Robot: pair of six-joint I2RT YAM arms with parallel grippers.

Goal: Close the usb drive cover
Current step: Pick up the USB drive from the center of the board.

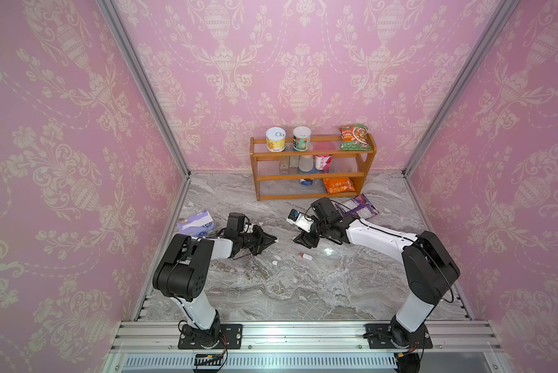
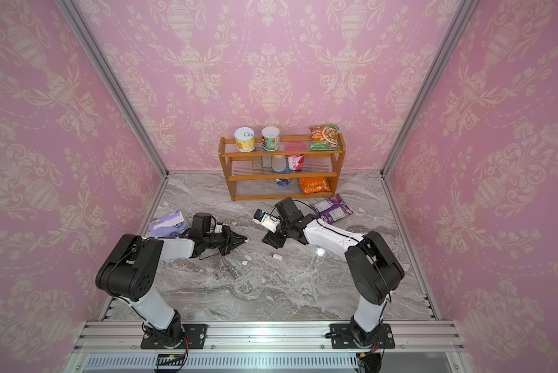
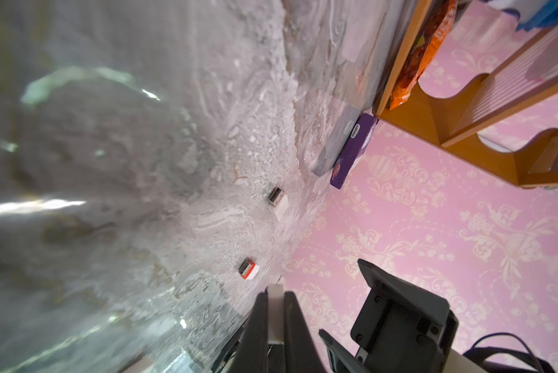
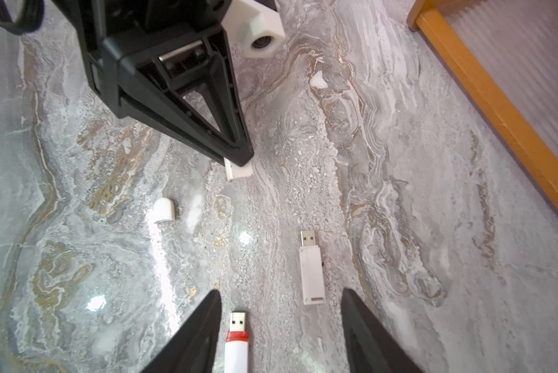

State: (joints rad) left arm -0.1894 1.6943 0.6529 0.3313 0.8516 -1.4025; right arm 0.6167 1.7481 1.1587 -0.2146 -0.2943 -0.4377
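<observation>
Right wrist view showed the white usb drive [image 4: 312, 274] lying flat on the marble table [image 4: 416, 168], its metal plug bare and aimed toward the left gripper [image 4: 243, 160]. The squared white cover [image 4: 238, 170] was off the table, pinched at that gripper's tips with one end sticking out past them. By its boxy shape it looked made for this drive, though that was a judgement. A red-banded drive [image 4: 237, 342] lay just beside the white one, also uncapped. A rounded white cap [image 4: 164, 210] sat on the table apart from both.

To do the step well, the drive's body had to be pinned or lifted with the plug left free, since a loose drive would likely skate on the glossy marble. The cover's mouth then had to meet the plug squarely and be pushed straight along the drive's length, because a tilt would probably jam it. Whether the cover's open end faced outward could not be told.

The right gripper [image 4: 281, 292] stood with its jaws well apart and held nothing. The red-banded drive lay between its fingers, close to one of them, and the white drive's tail end lay between the tips too.

The left gripper was clamped tight on the cover, and the left wrist view showed the white piece [image 3: 276, 319] sandwiched between its fingers. In a top view the two grippers faced each other, near but apart, above the middle of the table.
</observation>
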